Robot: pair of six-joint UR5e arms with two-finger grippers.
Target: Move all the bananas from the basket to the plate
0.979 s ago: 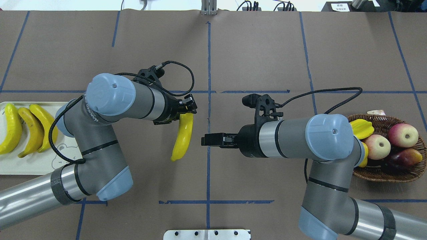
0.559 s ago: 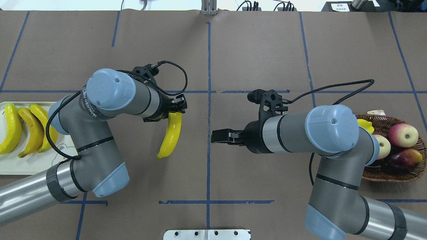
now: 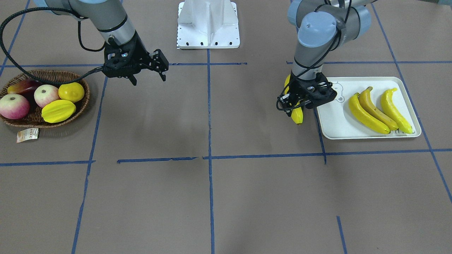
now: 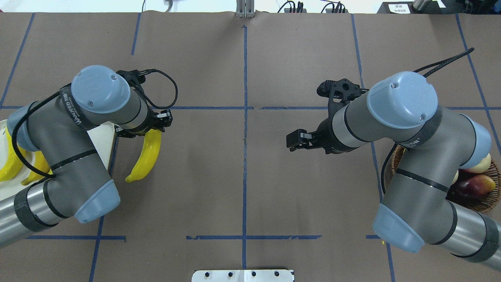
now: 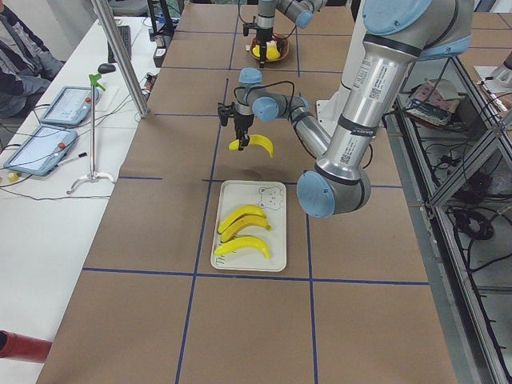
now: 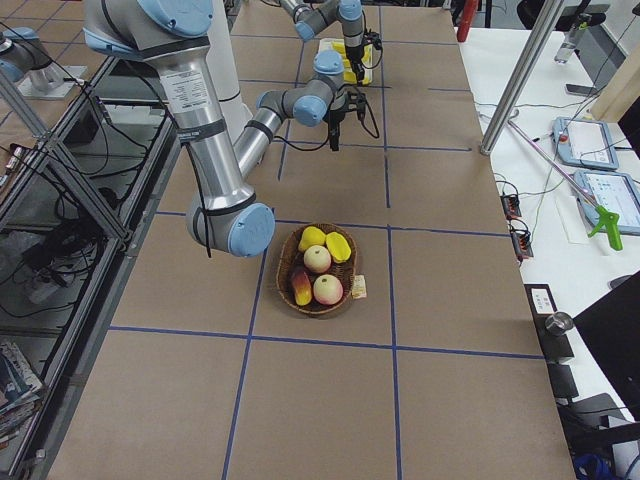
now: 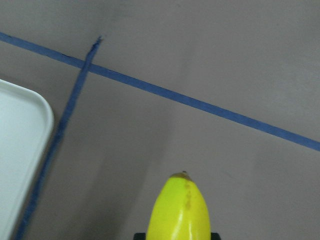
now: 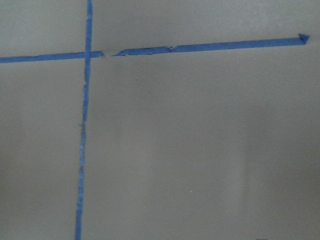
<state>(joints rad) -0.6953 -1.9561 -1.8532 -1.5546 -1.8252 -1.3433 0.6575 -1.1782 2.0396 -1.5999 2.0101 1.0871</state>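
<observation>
My left gripper [image 3: 299, 104] is shut on the upper end of a yellow banana [image 4: 144, 157], which hangs above the table just beside the plate's [image 3: 335, 121] right edge. The wrist view shows the banana [image 7: 180, 212] tip over brown paper, with the plate [image 7: 20, 150] corner to its left. Three bananas [image 3: 376, 109] lie side by side on the plate. My right gripper [image 3: 149, 78] stands open and empty above the table, between the centre line and the basket [image 3: 85, 94]. The basket holds apples, a lemon and a starfruit.
A paper tag [image 3: 27, 135] lies on the table by the basket. The robot's white base [image 3: 208, 24] sits at the table's near edge. Blue tape lines [image 4: 245, 117] cross the brown paper. A seated person [image 5: 20, 56] is at a side table.
My left arm has carried the banana leftward from near the centre line to the plate's edge. My right arm has drawn back to the right, towards the basket.
</observation>
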